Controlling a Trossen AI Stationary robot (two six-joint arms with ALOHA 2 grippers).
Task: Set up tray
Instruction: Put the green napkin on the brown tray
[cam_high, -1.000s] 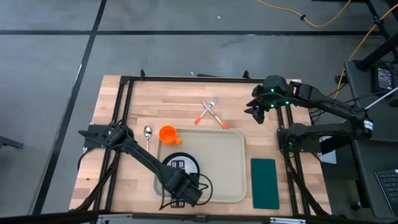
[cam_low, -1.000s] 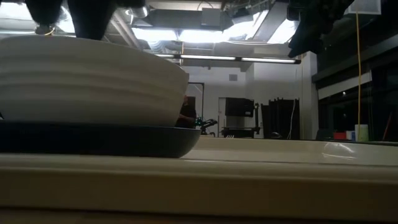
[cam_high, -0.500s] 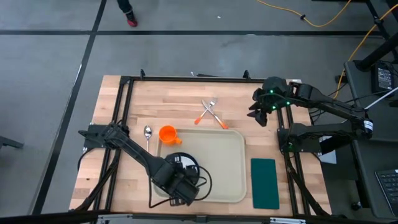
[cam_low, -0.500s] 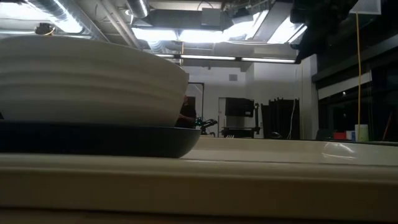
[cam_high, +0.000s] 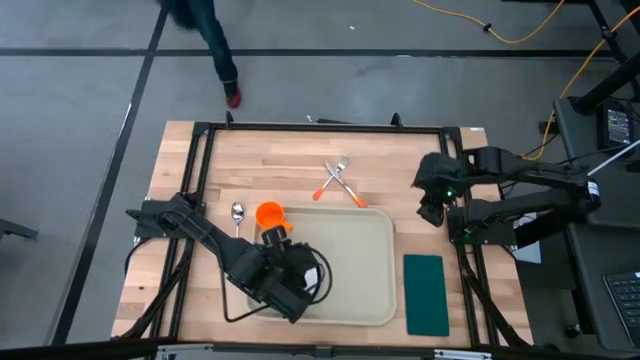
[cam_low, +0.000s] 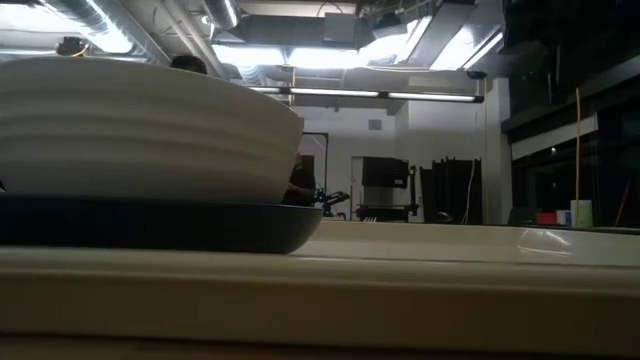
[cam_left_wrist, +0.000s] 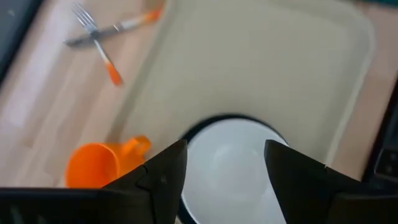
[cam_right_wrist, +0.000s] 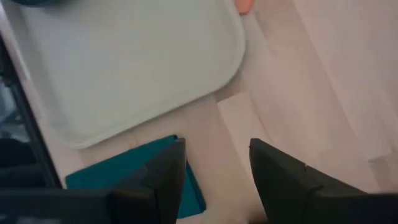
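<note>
The cream tray (cam_high: 355, 250) lies on the wooden table, with its rim close in front of the low view (cam_low: 320, 290). A white bowl (cam_left_wrist: 231, 163) stands on a dark plate (cam_low: 160, 225) in the tray's left part. My left gripper (cam_high: 295, 270) hovers open above the bowl, and in its wrist view (cam_left_wrist: 225, 168) the fingers stand to either side of it without touching. My right gripper (cam_high: 431, 203) is open in the air beyond the tray's far right corner, and its wrist view (cam_right_wrist: 214, 165) shows the tray (cam_right_wrist: 124, 68) and the green napkin (cam_right_wrist: 134, 174).
An orange cup (cam_high: 269, 215) is on the tray's far left corner, and a spoon lies just left of the tray. Two orange-handled utensils (cam_high: 340, 181) lie crossed beyond its far edge. The dark green napkin (cam_high: 425, 294) lies right of the tray. A person walks beyond the table's far edge.
My left gripper has moved from the tray's near edge toward the far edge and up, ending above the bowl and out of the low view. My right gripper has moved toward the near edge and slightly right. A person has walked in beyond the far edge.
</note>
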